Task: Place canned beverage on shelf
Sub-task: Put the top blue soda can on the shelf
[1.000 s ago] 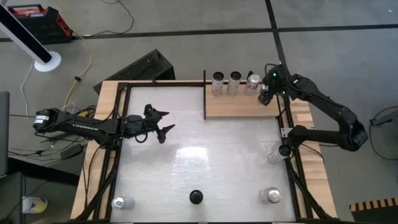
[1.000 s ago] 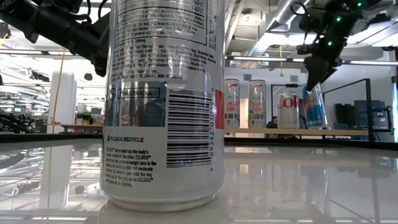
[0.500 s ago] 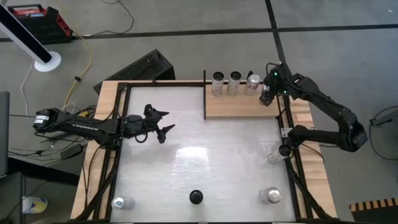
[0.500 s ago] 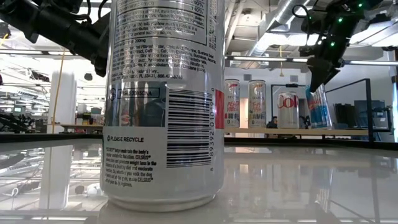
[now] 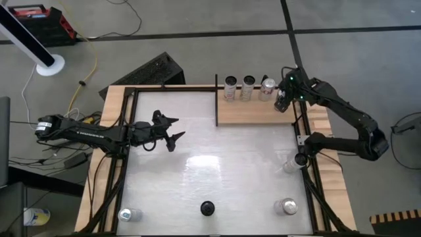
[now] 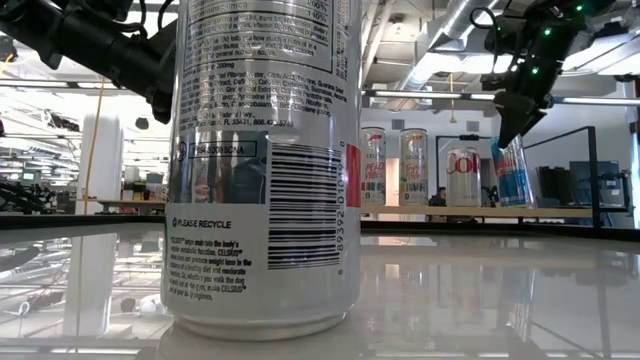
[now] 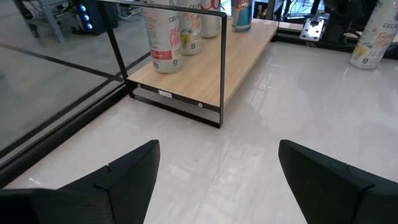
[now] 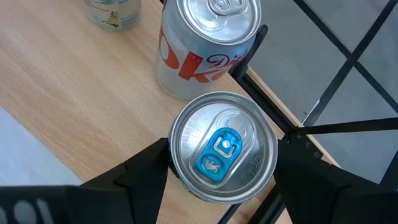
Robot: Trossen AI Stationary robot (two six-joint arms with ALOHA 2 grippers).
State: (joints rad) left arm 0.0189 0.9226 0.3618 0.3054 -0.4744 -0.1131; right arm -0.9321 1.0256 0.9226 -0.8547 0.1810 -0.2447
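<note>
Holds the slim silver can with the blue pull-tab [image 8: 222,149] at the right end of the light-wood plank shelf with thin black rods [image 5: 253,113], just beside the silver-and-red cola can [image 8: 205,43] and close to the rear rod. Grips it from above with the right gripper [image 5: 281,102], dark fingers [image 8: 146,171] pressed against the rim on both sides, so clamped rather than let go. Compared with a second ago, shows only a small shift: sits a touch higher and further right in the low view, and leaves more of the blue-and-silver body uncovered beneath the fingers. Shows that body now leaning slightly instead of standing straight. From above, looks almost unchanged. Cannot tell whether the base rests fully on the plank or only on one edge. Reads as the last stage of placing: already at its slot in the row, but probably not yet settled upright, with release not yet made. Risks a topple against the cola can if freed while tilted. Further along the shelf, shows two more pale upright cans [image 5: 239,87] standing in line. Out over the glossy white tabletop [image 5: 210,171], well apart from the shelf, keeps the left gripper [image 5: 172,135] waiting with fingers spread and nothing between them.
</note>
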